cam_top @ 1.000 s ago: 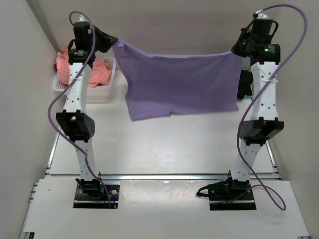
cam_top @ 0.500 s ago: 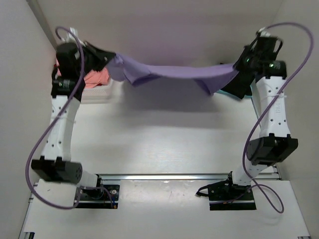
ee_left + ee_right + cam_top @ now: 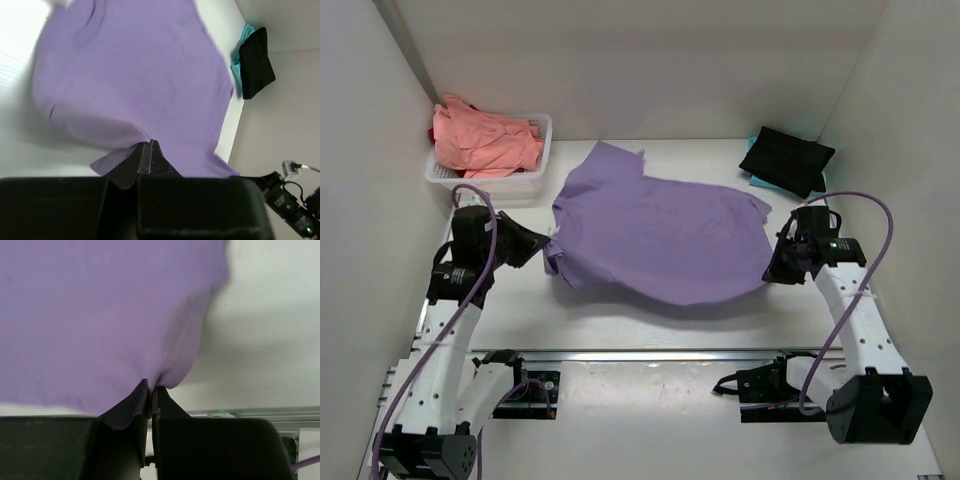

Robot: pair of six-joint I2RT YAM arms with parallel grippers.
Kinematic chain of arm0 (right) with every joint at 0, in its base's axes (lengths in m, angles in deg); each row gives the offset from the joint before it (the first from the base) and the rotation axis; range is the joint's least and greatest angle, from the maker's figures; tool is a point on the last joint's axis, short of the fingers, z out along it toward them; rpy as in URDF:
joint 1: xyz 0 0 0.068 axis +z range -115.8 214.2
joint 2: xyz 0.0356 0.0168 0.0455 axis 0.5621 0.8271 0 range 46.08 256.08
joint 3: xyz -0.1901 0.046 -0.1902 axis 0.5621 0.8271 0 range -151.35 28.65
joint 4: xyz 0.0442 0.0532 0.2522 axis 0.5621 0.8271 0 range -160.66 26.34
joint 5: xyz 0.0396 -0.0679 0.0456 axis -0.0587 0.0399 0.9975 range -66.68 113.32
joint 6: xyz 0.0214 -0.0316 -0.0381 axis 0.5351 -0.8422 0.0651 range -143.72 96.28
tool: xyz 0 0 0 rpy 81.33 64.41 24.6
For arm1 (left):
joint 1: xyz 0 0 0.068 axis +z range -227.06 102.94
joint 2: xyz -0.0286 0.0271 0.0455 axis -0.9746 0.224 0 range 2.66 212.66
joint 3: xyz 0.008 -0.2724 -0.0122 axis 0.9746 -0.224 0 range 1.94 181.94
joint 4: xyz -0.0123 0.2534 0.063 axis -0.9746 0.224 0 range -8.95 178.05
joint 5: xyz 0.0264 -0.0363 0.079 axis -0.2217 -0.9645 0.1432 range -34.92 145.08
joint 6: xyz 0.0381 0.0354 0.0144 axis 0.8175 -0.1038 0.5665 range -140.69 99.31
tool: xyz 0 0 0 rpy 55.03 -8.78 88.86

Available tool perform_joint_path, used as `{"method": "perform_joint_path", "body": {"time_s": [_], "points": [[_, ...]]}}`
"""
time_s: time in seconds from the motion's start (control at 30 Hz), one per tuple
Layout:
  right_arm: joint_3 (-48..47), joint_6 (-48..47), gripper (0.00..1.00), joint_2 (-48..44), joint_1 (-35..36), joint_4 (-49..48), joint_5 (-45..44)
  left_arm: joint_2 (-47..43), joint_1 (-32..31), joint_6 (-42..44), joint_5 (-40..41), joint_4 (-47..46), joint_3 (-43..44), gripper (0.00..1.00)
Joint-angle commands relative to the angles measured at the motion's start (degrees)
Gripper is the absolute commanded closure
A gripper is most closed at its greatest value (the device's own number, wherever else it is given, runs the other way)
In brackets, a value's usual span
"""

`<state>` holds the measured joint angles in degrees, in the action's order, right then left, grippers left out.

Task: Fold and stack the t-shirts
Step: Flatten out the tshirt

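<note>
Lavender t-shirt (image 3: 660,235) lies spread across the middle of the table (image 3: 650,330), its far part resting on the surface while both arms hold its near edge well off the table. The left gripper (image 3: 542,250) is pinched tight on the near left corner and the right gripper (image 3: 772,268) is clamped on the near right corner; each wrist view shows cloth caught between closed fingertips. The step in hand looks like laying the shirt flat for folding. To do it well, the arms should probably lower together with even tension along the hem. Drawing gently toward the bases should smooth the bunching by the left gripper, and they should let go only once the cloth rests flat. Whether the sagging middle of the hem touches the table is hard to tell.
</note>
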<state>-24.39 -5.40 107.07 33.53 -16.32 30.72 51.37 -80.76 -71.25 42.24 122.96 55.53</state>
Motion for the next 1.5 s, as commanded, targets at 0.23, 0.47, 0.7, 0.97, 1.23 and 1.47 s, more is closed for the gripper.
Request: {"method": "perform_joint_path", "body": {"time_s": [0.23,0.47,0.7,0.97,1.23,1.47], "points": [[-26.6,0.1,1.0,6.6,-0.6,-2.3,-3.9,11.6,-0.3,5.0,9.4,-1.6,25.3,1.0],[-33.9,-0.4,1.0,27.0,-1.9,-10.0,-0.5,29.9,-0.1,1.1,4.2,-14.5,25.8,1.0],[-85.7,-5.2,1.0,52.0,-0.4,-0.3,-6.5,57.3,1.2,4.0,2.4,-7.2,74.4,1.0],[-84.6,-5.1,1.0,40.8,0.4,-6.2,-11.4,44.1,5.1,1.8,2.4,-21.4,63.7,1.0],[-49.9,-5.1,1.0,24.6,0.7,-8.8,-5.7,21.1,0.5,10.0,6.6,-12.5,40.4,1.0],[-12.9,-3.5,1.0,7.5,0.5,-10.9,1.0,2.6,0.5,6.6,-0.6,-5.7,3.9,1.0]]}}
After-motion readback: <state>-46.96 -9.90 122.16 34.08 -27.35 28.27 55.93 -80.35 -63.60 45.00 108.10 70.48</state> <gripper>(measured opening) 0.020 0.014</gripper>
